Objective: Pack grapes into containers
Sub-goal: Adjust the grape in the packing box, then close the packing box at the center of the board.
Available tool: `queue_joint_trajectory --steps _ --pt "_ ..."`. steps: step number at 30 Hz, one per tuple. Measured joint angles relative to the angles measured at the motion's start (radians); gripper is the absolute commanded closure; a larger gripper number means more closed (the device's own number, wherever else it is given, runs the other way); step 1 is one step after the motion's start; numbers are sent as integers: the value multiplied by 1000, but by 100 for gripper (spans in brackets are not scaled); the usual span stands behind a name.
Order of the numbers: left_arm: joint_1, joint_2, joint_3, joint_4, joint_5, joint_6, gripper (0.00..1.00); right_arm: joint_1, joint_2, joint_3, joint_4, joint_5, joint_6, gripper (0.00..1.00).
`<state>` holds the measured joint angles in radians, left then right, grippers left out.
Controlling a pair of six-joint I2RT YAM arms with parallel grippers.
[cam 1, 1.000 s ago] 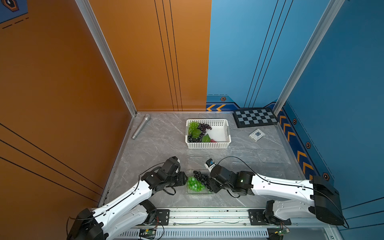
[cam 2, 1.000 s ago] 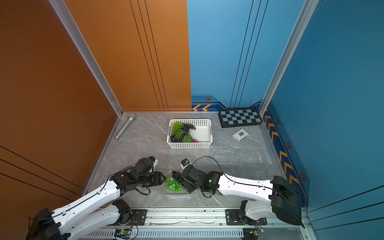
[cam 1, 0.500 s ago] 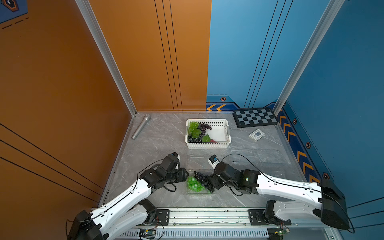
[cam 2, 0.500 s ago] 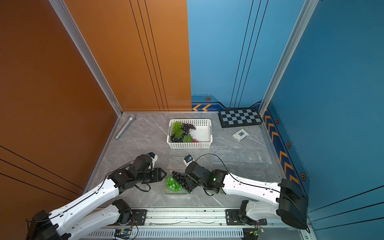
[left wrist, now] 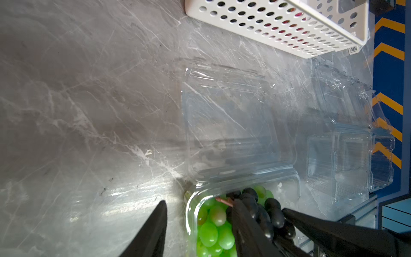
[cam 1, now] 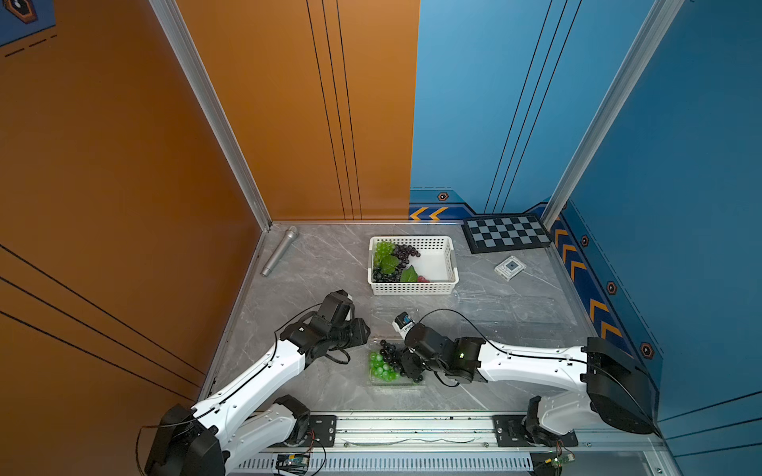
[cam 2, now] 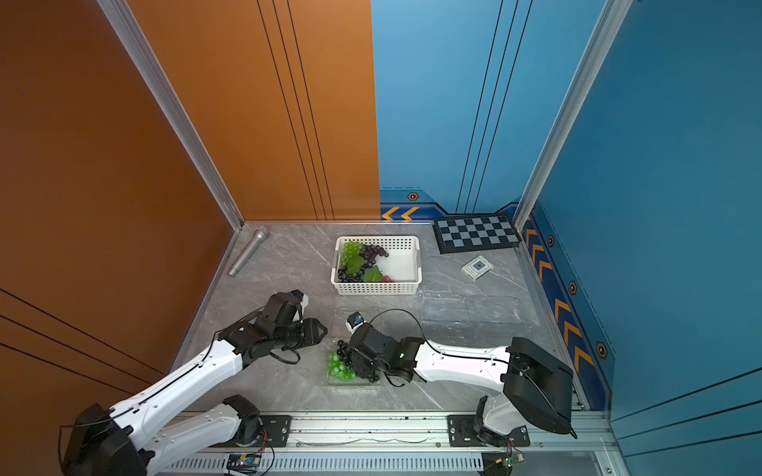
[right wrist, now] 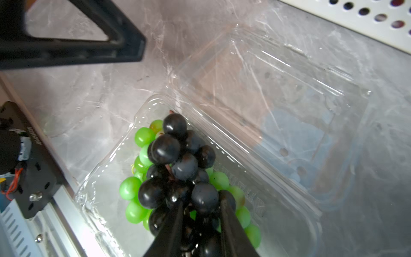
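While your right gripper [right wrist: 202, 198] is clamped on the dark purple bunch [right wrist: 175, 151], that bunch sits over the green grapes [right wrist: 129, 187] lying in the tray of the clear clamshell container [right wrist: 104, 178] near the table's front edge. You can see its hinged lid [right wrist: 266, 89] folded open flat on the grey marble table [cam 1: 313, 268], toward the white basket [cam 1: 412, 288], where more bunches [cam 1: 389, 263] lie. Your left gripper [cam 1: 366, 331] has its jaws apart, gripping nothing, just beside the container's corner.
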<state>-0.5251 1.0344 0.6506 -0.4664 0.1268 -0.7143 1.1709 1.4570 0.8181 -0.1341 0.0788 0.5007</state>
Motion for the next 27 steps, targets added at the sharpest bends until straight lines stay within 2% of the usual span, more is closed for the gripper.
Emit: queue_joint_trajectory --steps 3,10,14,17,21,27 --pt "2 26 -1 22 0 0 51 19 0 -3 8 0 14 68" --pt "14 71 -13 69 0 6 44 -14 -82 -36 -8 8 36 53" --pt "41 93 -41 115 6 8 42 -126 -188 -65 -4 -11 52 43" --pt "57 138 -61 172 29 8 42 -232 -212 -84 15 -52 73 38" --pt "64 211 -92 281 79 8 42 -357 -191 -127 78 -125 121 36" --pt "65 253 -106 386 121 11 41 -405 -88 -134 172 -211 163 35"
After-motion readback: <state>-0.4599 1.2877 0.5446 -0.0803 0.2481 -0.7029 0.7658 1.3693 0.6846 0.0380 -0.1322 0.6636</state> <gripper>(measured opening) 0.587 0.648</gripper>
